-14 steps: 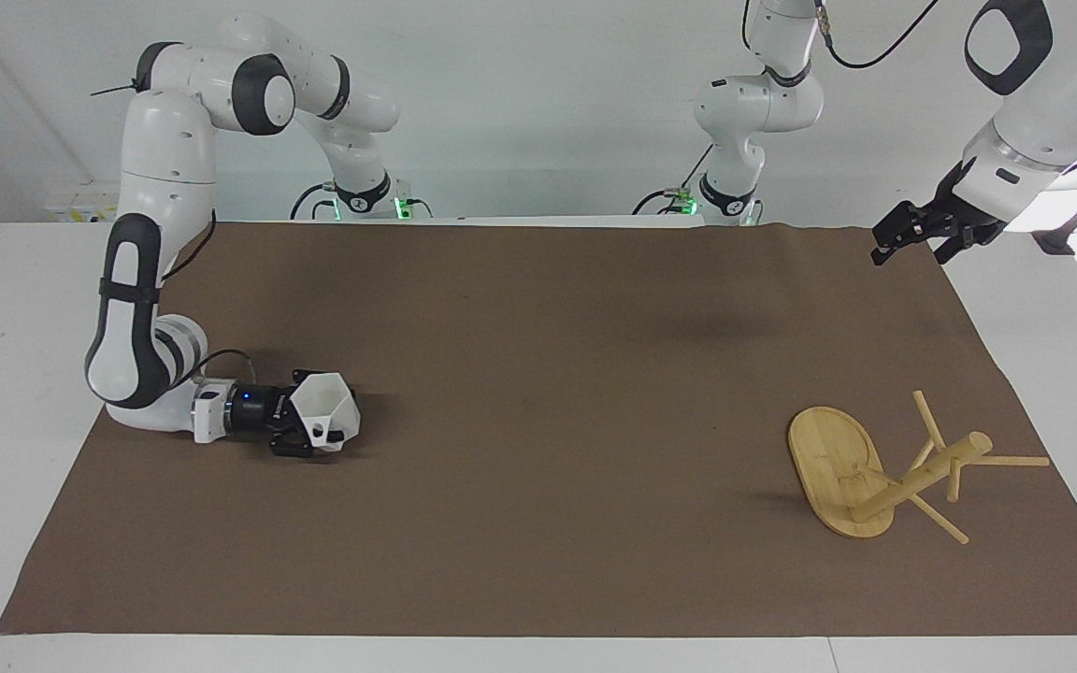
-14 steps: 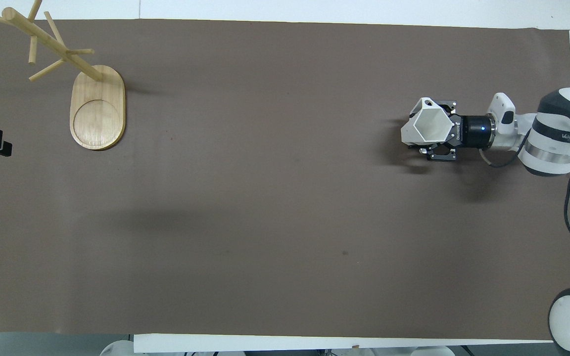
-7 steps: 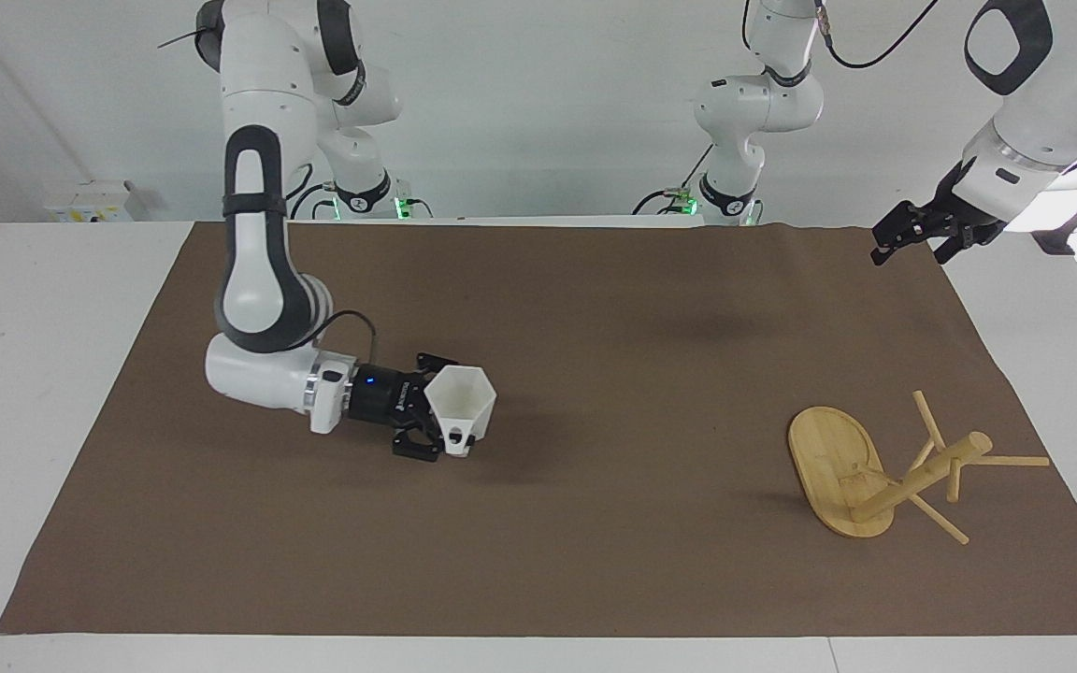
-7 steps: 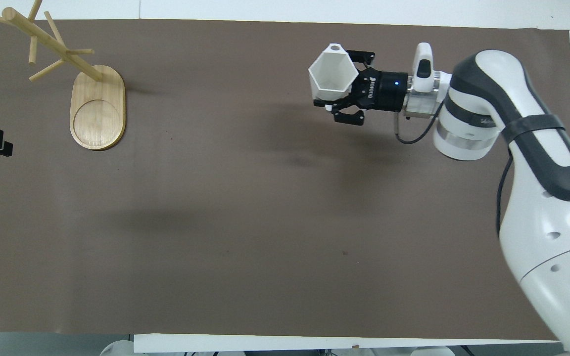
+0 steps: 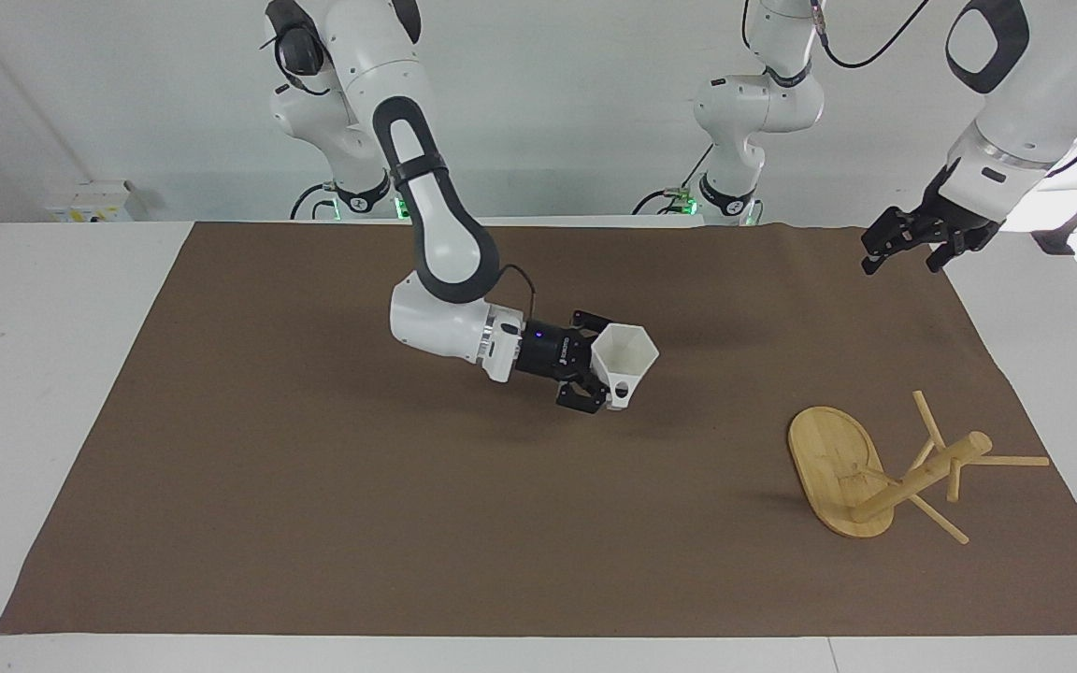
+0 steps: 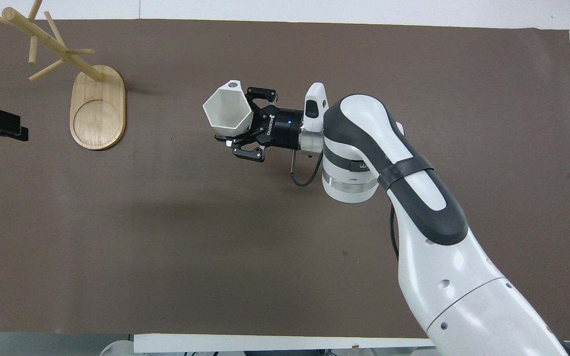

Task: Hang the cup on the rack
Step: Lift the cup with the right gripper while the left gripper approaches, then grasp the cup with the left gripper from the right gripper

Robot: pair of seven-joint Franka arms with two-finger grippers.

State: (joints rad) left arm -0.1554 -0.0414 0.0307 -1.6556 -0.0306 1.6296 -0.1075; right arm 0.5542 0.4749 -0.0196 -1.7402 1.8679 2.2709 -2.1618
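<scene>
Cup in transit toward the rack

The right gripper (image 5: 606, 376) is clamped on the small white faceted cup (image 5: 625, 361), rim up, over mid-table; farther off, at the left arm's end, stands the light bamboo mug tree rack (image 5: 884, 472). The left gripper (image 5: 908, 245) waits, fingers apart. Next, I judge: align the handle with a peg

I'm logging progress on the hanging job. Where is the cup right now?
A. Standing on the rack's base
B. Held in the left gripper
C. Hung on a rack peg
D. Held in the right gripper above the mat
D: the right gripper is shut on the cup, short of the rack.
</scene>
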